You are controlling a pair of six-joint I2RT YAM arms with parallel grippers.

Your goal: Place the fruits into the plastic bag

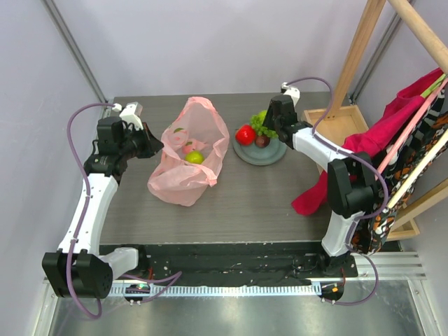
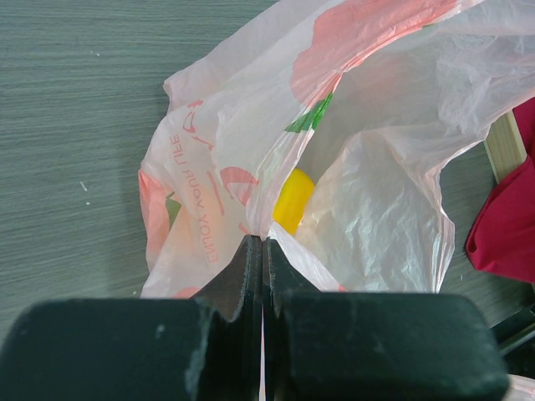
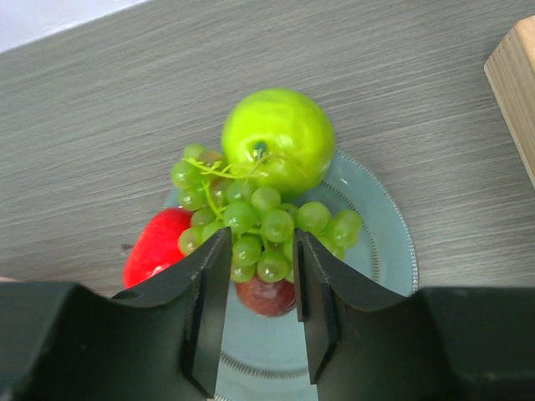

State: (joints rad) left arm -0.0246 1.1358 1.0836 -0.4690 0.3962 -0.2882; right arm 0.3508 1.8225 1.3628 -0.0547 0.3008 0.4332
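Observation:
The pink plastic bag (image 1: 187, 157) lies at the table's middle left, mouth open, with a yellow fruit (image 1: 194, 157) and a paler fruit (image 1: 187, 146) inside. My left gripper (image 1: 158, 145) is shut on the bag's left rim (image 2: 251, 167); a yellow fruit (image 2: 292, 200) shows inside. My right gripper (image 1: 269, 131) is open over the grey plate (image 1: 274, 155). Its fingers straddle the lower end of the green grape bunch (image 3: 259, 219), whether touching I cannot tell. A green apple (image 3: 276, 142), a red fruit (image 3: 155, 246) and a dark plum (image 3: 266, 294) also lie on the plate (image 3: 380, 251).
A red cloth (image 1: 364, 143) hangs from a wooden rack (image 1: 420, 31) at the right, down to the table edge. A wooden tray (image 1: 336, 120) stands to the right of the plate, and its corner shows in the right wrist view (image 3: 514, 83).

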